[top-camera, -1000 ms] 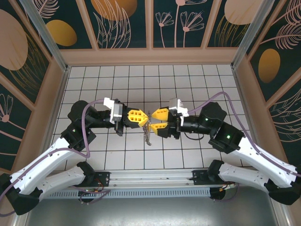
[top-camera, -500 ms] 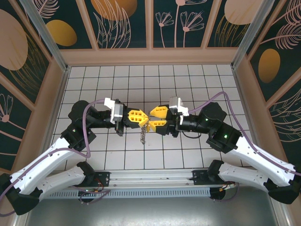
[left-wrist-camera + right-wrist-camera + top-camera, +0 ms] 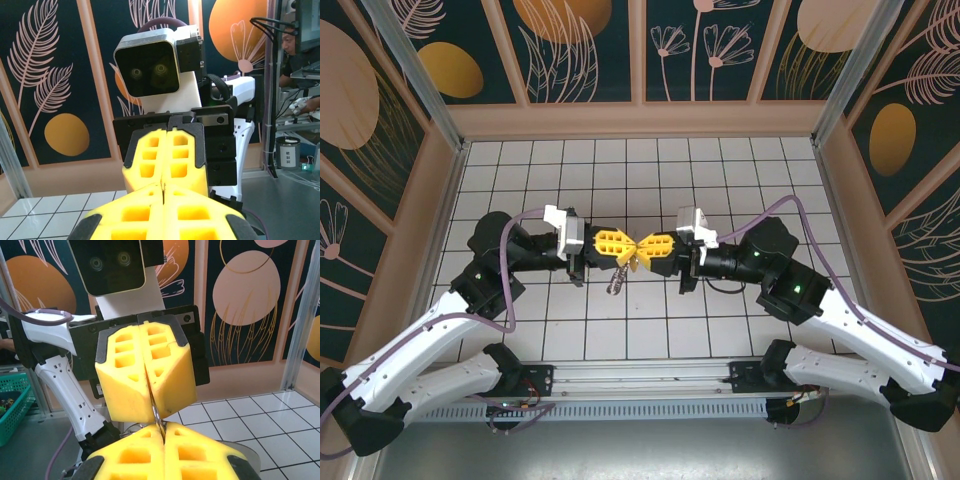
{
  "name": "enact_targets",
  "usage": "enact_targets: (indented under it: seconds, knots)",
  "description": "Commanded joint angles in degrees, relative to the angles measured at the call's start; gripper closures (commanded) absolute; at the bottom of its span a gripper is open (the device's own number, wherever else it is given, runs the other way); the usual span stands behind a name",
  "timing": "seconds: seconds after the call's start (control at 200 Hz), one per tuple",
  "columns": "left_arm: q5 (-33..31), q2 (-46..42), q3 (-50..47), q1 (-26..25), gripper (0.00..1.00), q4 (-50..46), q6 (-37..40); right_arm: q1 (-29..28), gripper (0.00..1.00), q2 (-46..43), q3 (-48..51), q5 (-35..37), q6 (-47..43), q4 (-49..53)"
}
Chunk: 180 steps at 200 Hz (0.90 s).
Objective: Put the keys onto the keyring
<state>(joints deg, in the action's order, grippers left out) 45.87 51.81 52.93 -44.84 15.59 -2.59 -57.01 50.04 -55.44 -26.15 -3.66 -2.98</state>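
Right wrist view, bottom centre: right gripper (image 3: 163,437) clenched, thin keyring (image 3: 156,415) wire pinched in its pad seam. Wire rises into the seam of the left gripper (image 3: 148,390), also clenched on it, frame centre. Top view: keys (image 3: 616,281) dangle as 1 silvery bunch just below-left of the meeting tips, over the tiled floor (image 3: 720,310).

Matt yellow plastic hand pads (image 3: 125,385); thin, shiny metal keyring (image 3: 156,419).

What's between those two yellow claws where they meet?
A thin metal wire, likely the keyring, shows there in the right wrist view; keys dangle below in the top view.
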Motion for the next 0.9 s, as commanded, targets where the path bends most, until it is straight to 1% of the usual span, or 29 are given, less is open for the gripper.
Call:
enact_targets:
  seconds: [0.0, 0.015, 0.045, 0.13, 0.16, 0.25, 0.32, 0.43, 0.601, 0.671, 0.896]
  knots:
    - [-1.2, 0.7, 2.4, -0.4, 1.0, -6.5, 3.8, 0.0, 1.0, -0.3, -2.5, 3.9, -2.0, 2.2]
    - [-1.9, 0.8, 2.5, -0.4, 0.99, -8.0, 4.4, 0.0, 1.0, -0.4, -2.7, 4.4, -2.3, 2.9]
    - [-3.9, 1.0, 4.2, -0.3, 0.95, -11.5, 6.0, 0.0, 1.0, -0.7, -3.5, 5.5, -3.0, 4.8]
    - [-10.5, 1.4, 8.0, -0.4, 0.76, -22.6, 11.4, 0.0, 1.0, 0.0, -6.5, 8.7, -6.3, 12.7]
    - [-12.7, 1.6, 9.3, -0.3, 0.72, -26.2, 13.2, -0.1, 1.0, 0.5, -7.8, 10.0, -7.6, 16.0]
    - [-18.6, 2.9, 13.5, -0.4, 0.69, -35.7, 18.0, -0.2, 1.0, 3.3, -12.4, 13.4, -11.3, 25.2]
    - [-20.9, 4.2, 16.0, -0.4, 0.69, -40.9, 20.6, -0.7, 1.0, 5.8, -15.5, 15.7, -13.5, 31.2]
    - [-21.4, 6.6, 19.5, -0.4, 0.68, -45.6, 22.9, -1.1, 1.0, 9.2, -19.1, 18.2, -15.7, 37.4]
    - [-18.2, 9.0, 22.4, -0.4, 0.7, -47.8, 24.5, -1.1, 1.0, 12.0, -21.5, 19.2, -17.1, 41.1]
    - [-17.5, 10.1, 23.3, -0.3, 0.72, -49.6, 25.5, -1.0, 1.0, 12.3, -22.1, 18.5, -17.3, 41.5]
    - [-12.6, 12.2, 24.2, -0.4, 0.71, -52.6, 26.6, -0.7, 1.0, 13.3, -23.9, 14.8, -18.0, 42.4]
